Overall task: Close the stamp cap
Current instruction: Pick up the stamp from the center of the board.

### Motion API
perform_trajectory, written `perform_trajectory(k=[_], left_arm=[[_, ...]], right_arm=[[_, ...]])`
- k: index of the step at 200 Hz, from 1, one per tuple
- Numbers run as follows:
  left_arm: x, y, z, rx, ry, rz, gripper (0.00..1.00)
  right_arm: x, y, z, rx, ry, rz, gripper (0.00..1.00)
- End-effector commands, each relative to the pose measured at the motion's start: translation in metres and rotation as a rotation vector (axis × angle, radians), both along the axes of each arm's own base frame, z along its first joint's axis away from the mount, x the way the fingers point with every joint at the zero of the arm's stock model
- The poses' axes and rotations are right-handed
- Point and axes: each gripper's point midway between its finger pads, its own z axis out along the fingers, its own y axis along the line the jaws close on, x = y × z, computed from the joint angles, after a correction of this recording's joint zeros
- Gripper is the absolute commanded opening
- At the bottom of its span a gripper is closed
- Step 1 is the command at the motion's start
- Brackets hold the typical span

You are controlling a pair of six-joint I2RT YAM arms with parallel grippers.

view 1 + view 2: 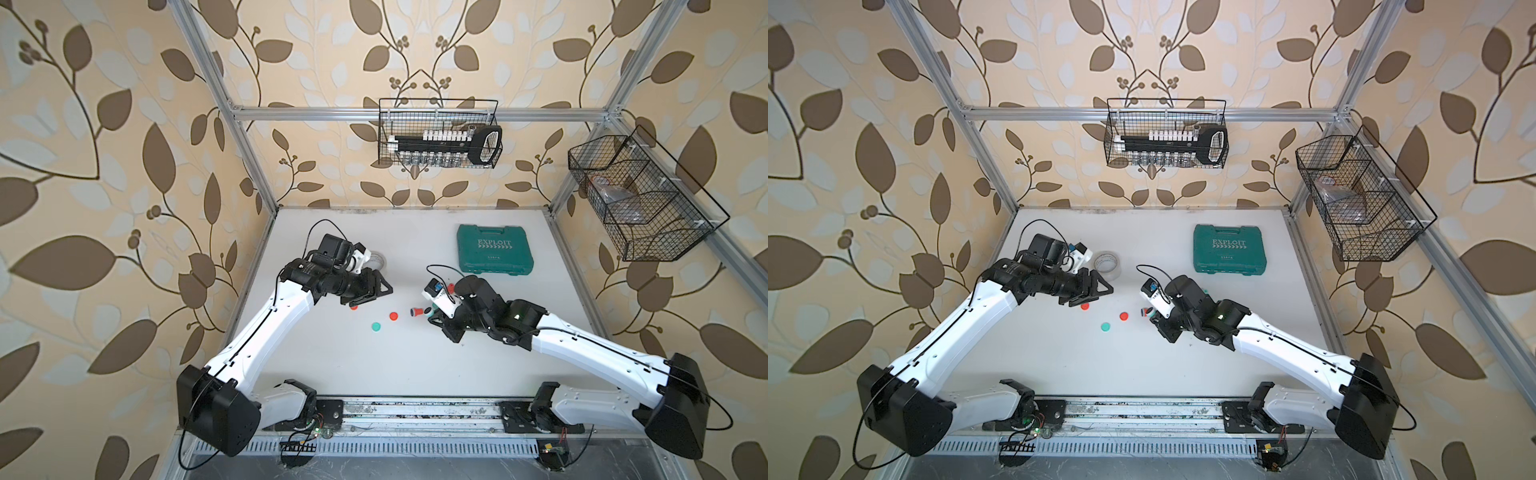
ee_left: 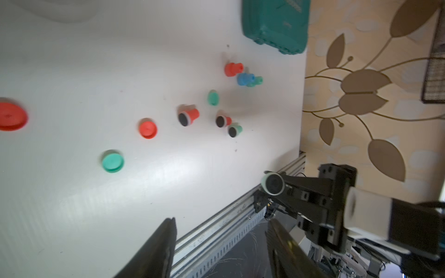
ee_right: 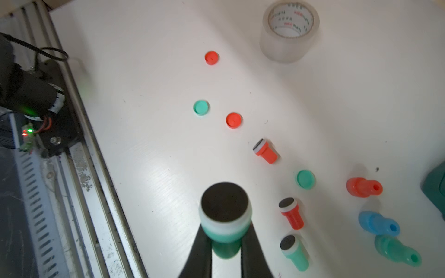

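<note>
1. The right gripper (image 3: pixel 226 227) is clamped tight on a green stamp (image 3: pixel 224 207), pinching its green body from both sides. The black ink pad pokes out past the fingertips, totally bare, with no cap on it.
2. As far as I can tell, the held stamp is up off the bench (image 3: pixel 156 168), not resting on it.
3. The closest green cap (image 3: pixel 305 178) sits flat on the bench near the held stamp, off to one side and not touching it or the gripper.
4. A second green cap (image 1: pixel 376 327) lies out in the open between the two arms, just beside a red cap (image 1: pixel 393 316). Both are well apart from the right gripper.
5. The left gripper (image 2: pixel 221 223) has its jaws spread wide with nothing between them. It hovers over the bench, and in both top views the other red cap (image 1: pixel 353 307) peeks out right at its edge.
6. More uncapped stamps lie tipped on their sides near the right gripper: a red stamp (image 3: pixel 265 151), a second red stamp (image 3: pixel 291 215) and a spare green stamp (image 3: pixel 295 252), all with their pads showing.
7. Also on the bench are a clear tape roll (image 3: pixel 290 31) over by the left arm and a green tool case (image 1: pixel 494 249) toward the back.
</note>
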Motion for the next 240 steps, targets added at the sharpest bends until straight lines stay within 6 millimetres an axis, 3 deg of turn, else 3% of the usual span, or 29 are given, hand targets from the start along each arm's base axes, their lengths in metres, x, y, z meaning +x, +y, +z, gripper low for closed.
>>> perform_trajectory(k=[1,37,81,179,240], left_arm=[[-0.018,-0.016,0.034,-0.073,0.001,-0.008,0.62],[-0.040,-0.040,0.051,-0.080,-0.013,-0.053,0.62],[-0.058,-0.063,0.050,-0.038,-0.005,-0.103,0.62],[-0.073,-0.106,0.048,-0.073,0.036,-0.133,0.57],[-0.074,-0.110,0.045,-0.070,0.040,-0.127,0.45]], right_arm=[[-0.013,0.010,0.023,0.089,-0.080,0.116,0.01],[-0.028,0.011,0.050,0.183,-0.157,0.201,0.00],[-0.040,0.012,0.069,0.248,-0.229,0.272,0.00],[-0.041,0.007,0.073,0.242,-0.245,0.260,0.00],[-0.043,0.008,0.074,0.246,-0.246,0.271,0.00]])
